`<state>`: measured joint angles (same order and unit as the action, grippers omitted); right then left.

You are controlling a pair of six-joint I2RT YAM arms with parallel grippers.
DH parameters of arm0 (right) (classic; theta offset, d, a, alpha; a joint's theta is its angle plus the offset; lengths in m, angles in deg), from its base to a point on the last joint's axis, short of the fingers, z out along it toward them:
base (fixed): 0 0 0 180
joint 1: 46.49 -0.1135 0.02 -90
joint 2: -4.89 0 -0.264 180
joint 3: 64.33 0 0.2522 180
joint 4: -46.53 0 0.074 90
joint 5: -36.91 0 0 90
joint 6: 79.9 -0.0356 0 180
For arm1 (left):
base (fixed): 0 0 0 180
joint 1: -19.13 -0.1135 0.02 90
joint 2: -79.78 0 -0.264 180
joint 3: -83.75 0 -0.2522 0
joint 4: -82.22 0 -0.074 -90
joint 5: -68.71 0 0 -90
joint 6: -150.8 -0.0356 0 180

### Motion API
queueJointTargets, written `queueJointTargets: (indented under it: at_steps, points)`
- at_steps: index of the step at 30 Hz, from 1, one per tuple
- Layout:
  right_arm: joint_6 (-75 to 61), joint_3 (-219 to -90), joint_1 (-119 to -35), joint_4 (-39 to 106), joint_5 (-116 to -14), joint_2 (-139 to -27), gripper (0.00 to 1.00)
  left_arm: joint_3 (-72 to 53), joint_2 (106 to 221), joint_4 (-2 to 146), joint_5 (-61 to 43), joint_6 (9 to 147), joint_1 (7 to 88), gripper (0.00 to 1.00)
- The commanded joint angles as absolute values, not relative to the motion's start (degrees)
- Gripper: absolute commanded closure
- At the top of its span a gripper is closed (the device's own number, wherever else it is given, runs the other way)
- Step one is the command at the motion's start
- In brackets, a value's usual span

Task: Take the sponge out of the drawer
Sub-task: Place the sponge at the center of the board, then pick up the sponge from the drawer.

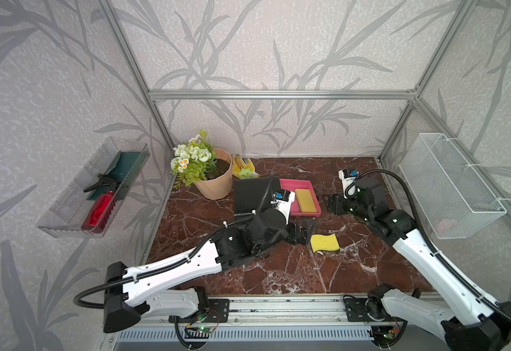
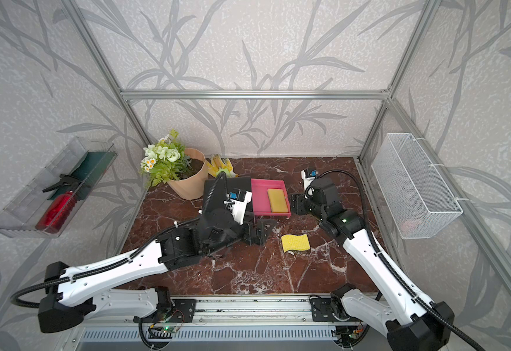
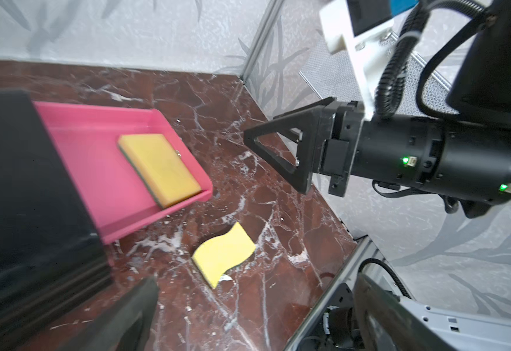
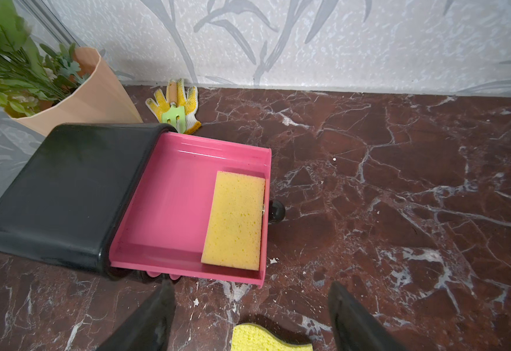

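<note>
Left tool (image 1: 303, 231) hangs low over the bench (image 1: 278, 270) with its jaws spread wide and nothing between them. The wavy yellow sponge (image 1: 324, 243) lies flat on the bench just beside the tips, and in a top view a strip of bench shows between the two. Right tool (image 1: 335, 205) is likewise spread open and holds nothing. It sits close to the front of the pink drawer (image 1: 287, 190), near the black knob (image 4: 276, 211). That drawer stands pulled well out of the black case (image 1: 249, 194). A rectangular sponge (image 1: 306, 199) of deeper yellow lies inside it against the front wall. In both top views the wavy yellow sponge rests between the two arms, outside the drawer.
</note>
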<state>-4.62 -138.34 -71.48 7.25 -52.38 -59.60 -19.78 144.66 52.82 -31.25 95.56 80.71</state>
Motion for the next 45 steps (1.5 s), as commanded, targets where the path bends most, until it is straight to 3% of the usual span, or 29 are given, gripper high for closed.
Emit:
queueJointTargets:
  at_steps: [1,10,29,39,45]
  points:
    - [-4.3,-140.5,-71.3,9.8,-55.7,-65.2,0.23,-21.7,139.4,48.7,-28.8,92.0,74.0,0.01]
    - [-4.1,-146.1,-73.4,11.6,-57.9,-79.9,0.29,-23.5,139.7,50.6,-19.6,91.9,60.0,0.01]
    - [-1.7,-151.4,-78.3,10.2,-52.2,-92.6,0.43,-27.8,140.6,57.6,-12.4,94.1,54.0,0.01]
    - [-1.8,-152.9,-80.6,8.2,-44.7,-96.5,0.63,-28.4,139.9,58.0,-12.3,94.2,53.6,0.01]
    - [-2.2,-153.8,-81.1,6.5,-43.8,-97.2,0.86,-28.9,139.2,58.1,-12.3,94.3,53.4,0.01]
